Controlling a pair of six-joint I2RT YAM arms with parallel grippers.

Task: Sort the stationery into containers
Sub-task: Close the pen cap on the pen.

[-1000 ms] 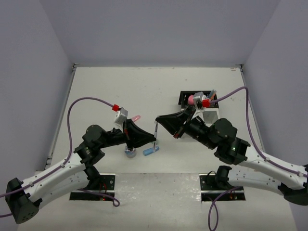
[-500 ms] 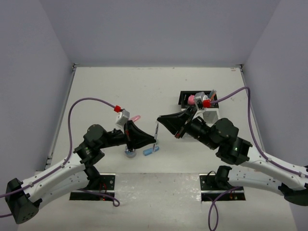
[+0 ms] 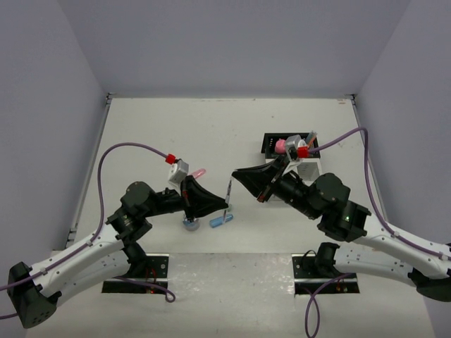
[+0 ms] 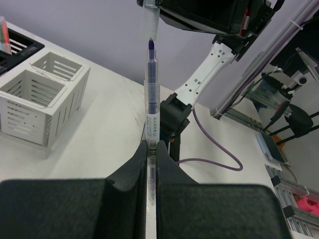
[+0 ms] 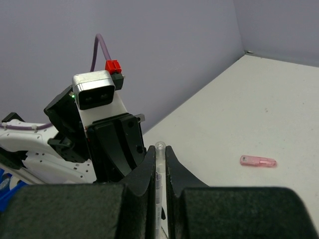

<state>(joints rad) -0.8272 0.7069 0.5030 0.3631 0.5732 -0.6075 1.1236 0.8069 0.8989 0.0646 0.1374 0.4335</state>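
My left gripper (image 3: 226, 206) is shut on a clear pen (image 4: 151, 114) with a purple tip, holding it upright above the table between the two arms (image 3: 229, 191). My right gripper (image 3: 235, 175) is shut on the pen's clear cap (image 5: 159, 148), which sits just over the tip (image 4: 149, 22). A blue capsule (image 3: 220, 221) and a blue-grey roll (image 3: 190, 224) lie under the left gripper. A pink capsule (image 3: 199, 172) lies beyond it and shows in the right wrist view (image 5: 257, 161). The black organiser (image 3: 271, 144) holds pink items and pens. The white organiser (image 4: 42, 94) stands in front of it.
Purple cables arc over both arms. The right arm's base and cable (image 4: 174, 119) stand behind the pen in the left wrist view. Grey walls close the table at left, back and right.
Almost nothing has moved. The right gripper shifted very slightly; both grippers stay shut around the pen and cap.
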